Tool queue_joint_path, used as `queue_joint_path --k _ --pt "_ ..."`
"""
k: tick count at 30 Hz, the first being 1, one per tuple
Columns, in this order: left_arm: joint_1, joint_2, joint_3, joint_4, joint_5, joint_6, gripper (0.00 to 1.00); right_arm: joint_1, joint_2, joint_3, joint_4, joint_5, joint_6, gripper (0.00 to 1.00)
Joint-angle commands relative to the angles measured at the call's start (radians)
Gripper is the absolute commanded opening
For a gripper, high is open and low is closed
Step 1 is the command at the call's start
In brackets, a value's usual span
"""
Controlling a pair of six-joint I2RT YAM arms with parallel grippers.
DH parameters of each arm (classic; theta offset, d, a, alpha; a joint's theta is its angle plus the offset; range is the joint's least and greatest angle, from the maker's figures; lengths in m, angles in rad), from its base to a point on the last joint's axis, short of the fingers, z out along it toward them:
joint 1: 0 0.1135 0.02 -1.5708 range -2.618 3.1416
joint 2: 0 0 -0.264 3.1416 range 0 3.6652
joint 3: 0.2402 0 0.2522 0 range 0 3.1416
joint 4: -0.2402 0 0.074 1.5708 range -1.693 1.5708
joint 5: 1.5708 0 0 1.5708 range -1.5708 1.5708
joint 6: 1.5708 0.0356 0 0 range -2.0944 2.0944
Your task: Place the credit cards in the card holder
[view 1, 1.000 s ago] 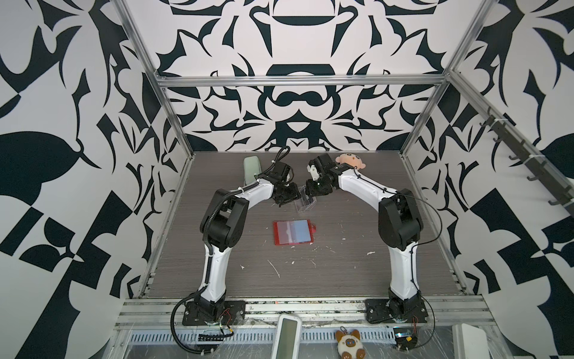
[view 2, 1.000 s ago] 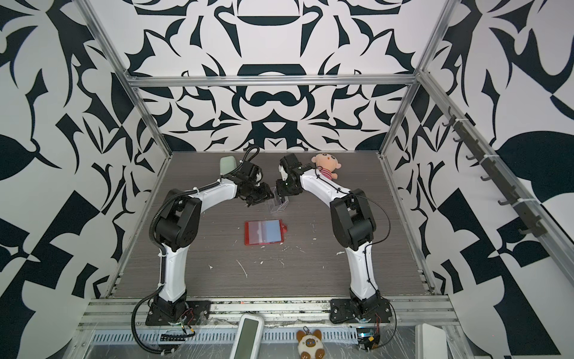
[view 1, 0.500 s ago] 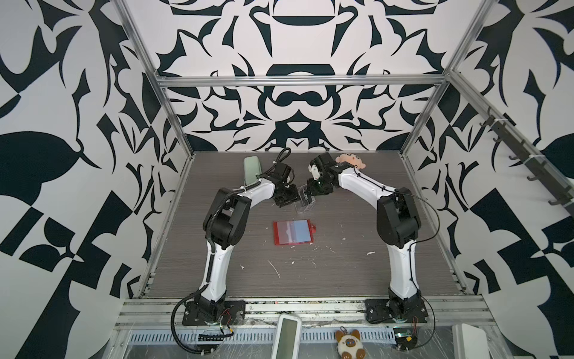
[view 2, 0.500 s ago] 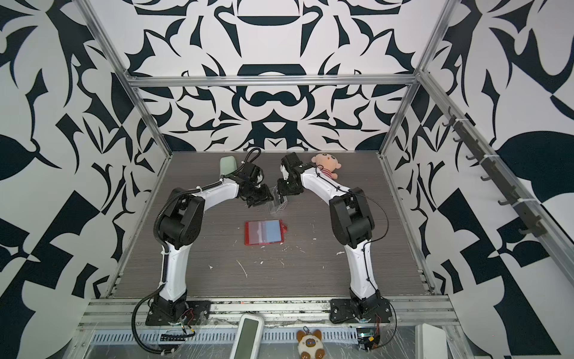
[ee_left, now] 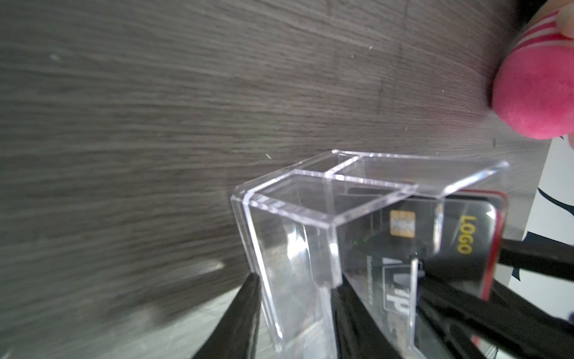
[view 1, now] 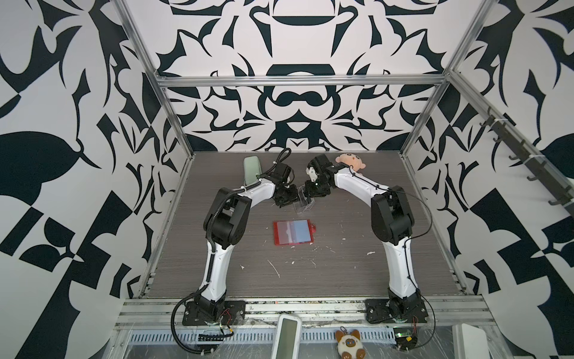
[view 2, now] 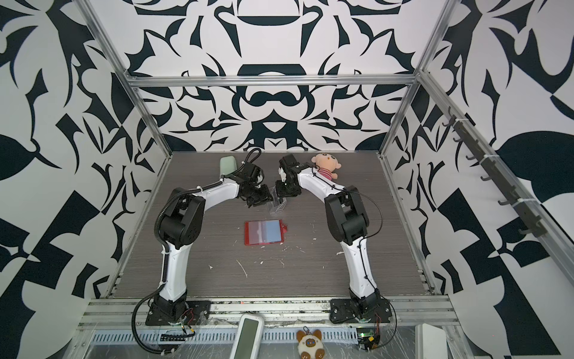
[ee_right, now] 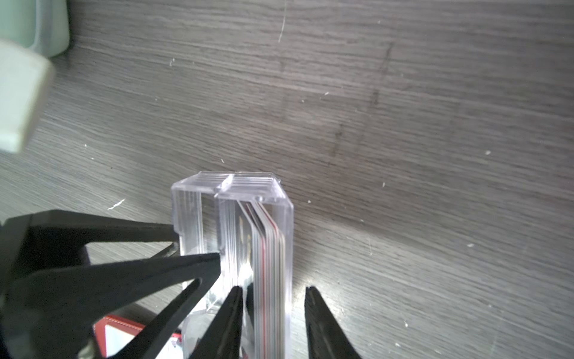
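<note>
Our left gripper [ee_left: 296,284] clamps the empty compartment of the clear acrylic box [ee_right: 233,192]. Our right gripper [ee_right: 271,292], jaws narrowly parted, straddles the credit cards [ee_right: 267,248] standing on edge inside that box. The card holder [view 1: 293,232] lies open near the box, on its arm-base side.

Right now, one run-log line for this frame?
left pincer: clamped on clear box | right pincer: open, straddling credit cards and box wall | card holder: lying open, untouched

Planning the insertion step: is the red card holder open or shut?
Open: the card holder lies spread flat, clear sleeve pages facing up.
</note>
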State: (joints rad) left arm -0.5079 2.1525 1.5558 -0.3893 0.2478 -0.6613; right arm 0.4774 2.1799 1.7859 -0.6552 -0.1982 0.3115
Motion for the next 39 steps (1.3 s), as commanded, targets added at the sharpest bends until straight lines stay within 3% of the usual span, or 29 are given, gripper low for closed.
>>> queue_joint_path --k 1,13,28,39 --pt "0.006 0.028 0.015 -0.065 -0.023 0.01 0.41 0.0 0.002 0.045 -0.032 0.013 0.005 0.37" --pt "0.006 0.031 0.017 -0.072 -0.02 0.018 0.4 0.01 0.058 0.114 -0.105 0.021 -0.02 0.37" --pt "0.006 0.038 0.021 -0.086 -0.033 0.022 0.39 0.031 0.049 0.179 -0.186 0.162 -0.036 0.35" --pt "0.006 0.046 0.029 -0.093 -0.032 0.023 0.39 0.045 0.049 0.211 -0.218 0.184 -0.05 0.31"
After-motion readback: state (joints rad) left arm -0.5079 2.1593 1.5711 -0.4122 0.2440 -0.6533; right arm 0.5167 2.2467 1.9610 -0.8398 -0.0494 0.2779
